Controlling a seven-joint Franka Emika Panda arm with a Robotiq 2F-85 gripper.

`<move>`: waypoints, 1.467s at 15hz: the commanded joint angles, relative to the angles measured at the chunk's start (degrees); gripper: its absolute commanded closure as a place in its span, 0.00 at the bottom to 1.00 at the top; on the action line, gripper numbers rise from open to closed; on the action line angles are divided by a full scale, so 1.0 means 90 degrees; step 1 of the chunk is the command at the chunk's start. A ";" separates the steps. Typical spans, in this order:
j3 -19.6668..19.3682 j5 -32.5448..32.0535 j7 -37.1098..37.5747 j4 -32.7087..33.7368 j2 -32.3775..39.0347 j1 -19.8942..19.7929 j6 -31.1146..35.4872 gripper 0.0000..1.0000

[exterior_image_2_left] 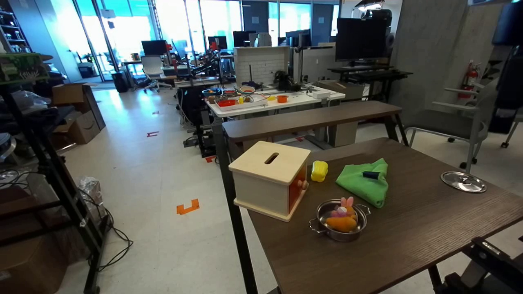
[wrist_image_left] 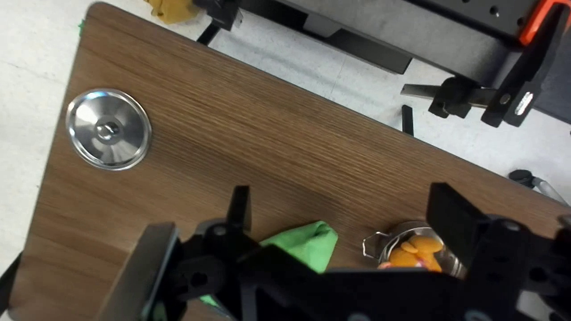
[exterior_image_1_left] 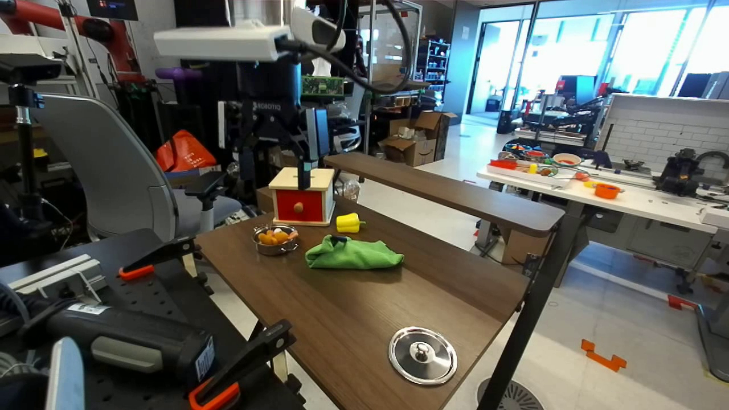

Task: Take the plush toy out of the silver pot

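Note:
The orange plush toy [exterior_image_1_left: 274, 237] with pink ears lies inside the small silver pot [exterior_image_1_left: 275, 250] on the brown table. In an exterior view the toy [exterior_image_2_left: 342, 223] rests in the pot [exterior_image_2_left: 345, 237] and its ears stick up past the rim. In the wrist view the toy [wrist_image_left: 417, 254] and the pot [wrist_image_left: 386, 250] are partly hidden by the gripper's right finger and body. My gripper [exterior_image_1_left: 275, 171] is open, empty and well above the table. In the wrist view the gripper's fingers [wrist_image_left: 341, 191] are wide apart, with the pot near the right finger.
A wooden box with a red drawer [exterior_image_1_left: 300, 196] stands beside the pot. A yellow pepper [exterior_image_1_left: 349, 222] and a folded green cloth [exterior_image_1_left: 354, 254] lie nearby. The silver lid [exterior_image_1_left: 422, 355] lies near the table's far end. A raised shelf [exterior_image_1_left: 444, 191] runs along one side.

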 commanded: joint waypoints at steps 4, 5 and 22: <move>0.0491 -0.0598 0.0897 0.0940 0.1728 0.0391 0.1007 0.00; 0.0477 -0.0739 0.1029 0.1154 0.2001 0.0463 0.1105 0.00; 0.0601 -0.1044 0.1297 0.3246 0.4292 0.1137 0.1167 0.00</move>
